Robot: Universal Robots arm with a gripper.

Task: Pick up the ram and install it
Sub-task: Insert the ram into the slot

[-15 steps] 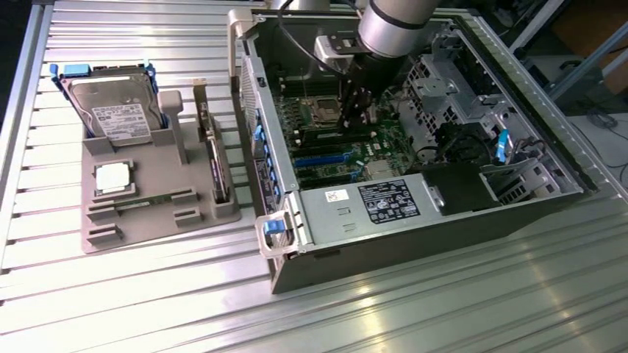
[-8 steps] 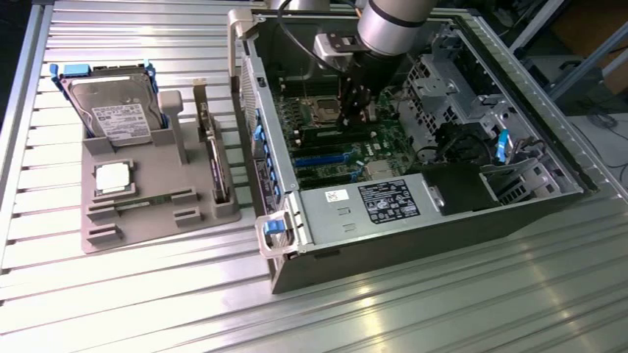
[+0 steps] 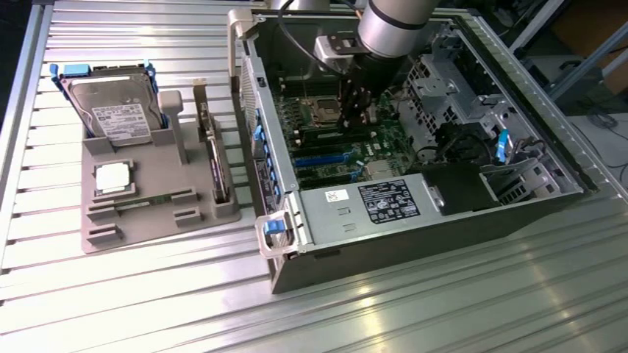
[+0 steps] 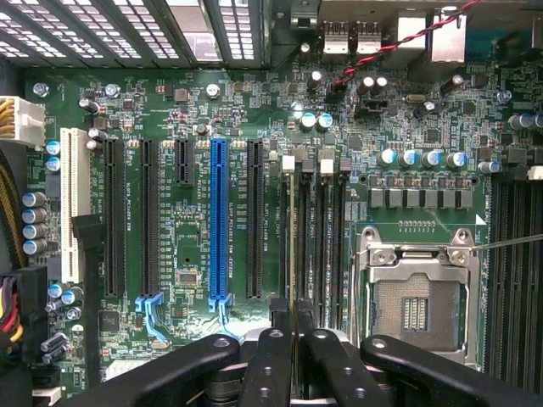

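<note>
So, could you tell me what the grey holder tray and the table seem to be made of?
The holder tray looks like matte grey plastic: dull, uniform, no glints. The table looks like bare aluminium slats: silvery, ribbed, reflecting light.

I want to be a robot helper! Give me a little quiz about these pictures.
1. True or false: the gripper is outside the computer case.
2. What is the gripper holding? A) a screwdriver B) the ram stick C) a spoon
3. Fill in the missing words: the thing standing on the grey tray with blue rails at its sides is the ____.

Key
1. False. It reaches down inside the case, over the green board.
2. B. The thin stick sits edge-on between the shut fingers, above the long slots.
3. Hard drive.
</note>
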